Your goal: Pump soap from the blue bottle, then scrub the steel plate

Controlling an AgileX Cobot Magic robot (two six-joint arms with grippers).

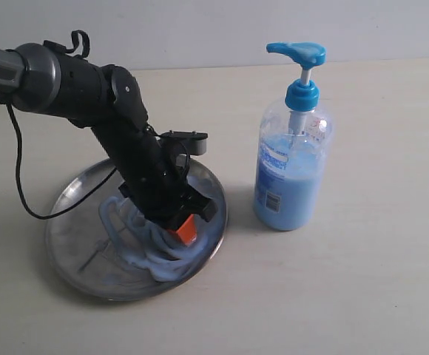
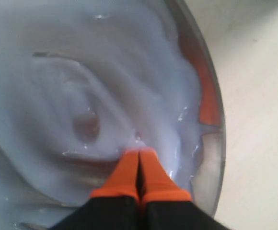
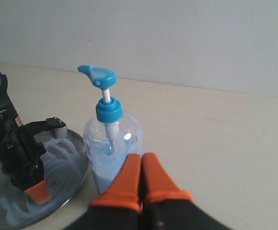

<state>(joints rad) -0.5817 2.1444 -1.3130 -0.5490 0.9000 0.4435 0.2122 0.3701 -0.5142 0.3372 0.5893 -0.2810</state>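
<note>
Pumping looks done. A thick layer of soap (image 1: 155, 255) lies on the plate (image 1: 66, 222), and the pump head of the bottle (image 1: 292, 170) is plain blue, with no smear seen at its spout. The bottle stands upright on the table (image 1: 370, 288) at about two o'clock from the plate, just beside its rim but apart from it, and it is roughly half full.

Scrubbing appears to be the step in hand. The left gripper (image 2: 139, 152) is down inside the plate at about four o'clock from its centre. Its orange fingers are pressed together with nothing between them, and their tips are sunk in the soap. No sponge or cloth shows, so the fingers themselves seem to do the rubbing. The soap is drawn into curved ridges and swirls, heaped mostly from two round to six o'clock.

The steel from about eight to eleven o'clock is bare and shiny with only thin streaks, so I judge the scrub partly done, with that side yet to be covered.

The right gripper (image 3: 141, 160) does not show in the exterior view. In its own view its fingers are pressed together and empty, clear of the bottle, which stands ahead of them, and it seems to have no further part unless more soap is wanted
</note>
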